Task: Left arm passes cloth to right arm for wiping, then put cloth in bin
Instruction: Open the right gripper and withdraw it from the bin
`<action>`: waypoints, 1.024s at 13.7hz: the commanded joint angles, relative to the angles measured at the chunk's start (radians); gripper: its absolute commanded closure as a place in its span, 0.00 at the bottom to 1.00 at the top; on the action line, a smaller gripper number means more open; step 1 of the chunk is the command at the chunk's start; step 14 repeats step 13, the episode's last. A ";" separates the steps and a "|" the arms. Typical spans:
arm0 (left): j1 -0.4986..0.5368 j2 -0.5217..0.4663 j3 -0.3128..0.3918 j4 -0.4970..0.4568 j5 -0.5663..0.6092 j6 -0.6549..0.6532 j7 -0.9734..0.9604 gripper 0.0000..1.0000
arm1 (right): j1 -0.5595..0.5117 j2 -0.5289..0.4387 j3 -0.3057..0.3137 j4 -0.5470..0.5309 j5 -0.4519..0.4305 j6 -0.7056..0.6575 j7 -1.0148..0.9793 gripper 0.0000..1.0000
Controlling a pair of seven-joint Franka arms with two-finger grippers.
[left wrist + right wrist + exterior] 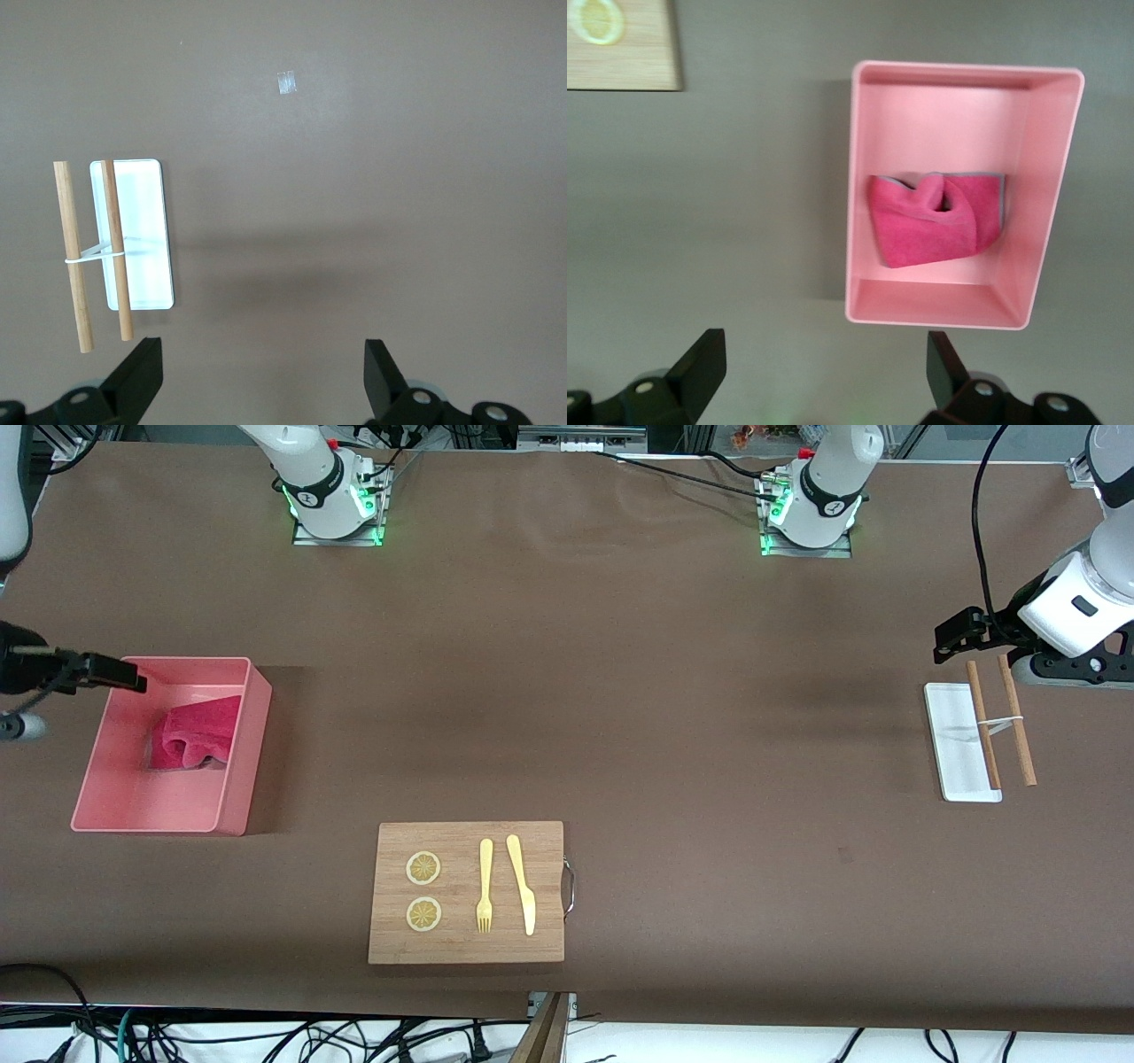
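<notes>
Cloth (197, 731), crumpled with magenta face showing, is lying in the bin (237, 746); both pincers (261, 372) (824, 367) are gaping wide, empty.

A: Both arms are glossy white shells with black joint bands, and green lights glow at each base by the table (567, 691) edge.

B: The left gripper (261, 381) shows matte black wedge fingers and silver screws. The right gripper (824, 376) looks identical. A black cable loops above the left arm (1076, 607).
</notes>
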 commanded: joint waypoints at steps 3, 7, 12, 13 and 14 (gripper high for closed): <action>-0.006 0.010 0.008 0.023 -0.009 -0.015 0.005 0.00 | -0.011 -0.128 0.036 -0.021 -0.025 0.010 0.008 0.00; -0.006 0.008 0.008 0.023 -0.009 -0.017 0.005 0.00 | -0.011 -0.167 0.052 -0.028 -0.029 -0.048 0.046 0.00; -0.006 0.010 0.008 0.023 -0.009 -0.017 0.005 0.00 | -0.011 -0.139 0.056 -0.019 -0.030 -0.054 0.051 0.00; -0.006 0.008 0.008 0.023 -0.009 -0.017 0.005 0.00 | -0.011 -0.139 0.056 -0.019 -0.030 -0.054 0.051 0.00; -0.006 0.008 0.008 0.023 -0.009 -0.017 0.005 0.00 | -0.011 -0.139 0.056 -0.019 -0.030 -0.054 0.051 0.00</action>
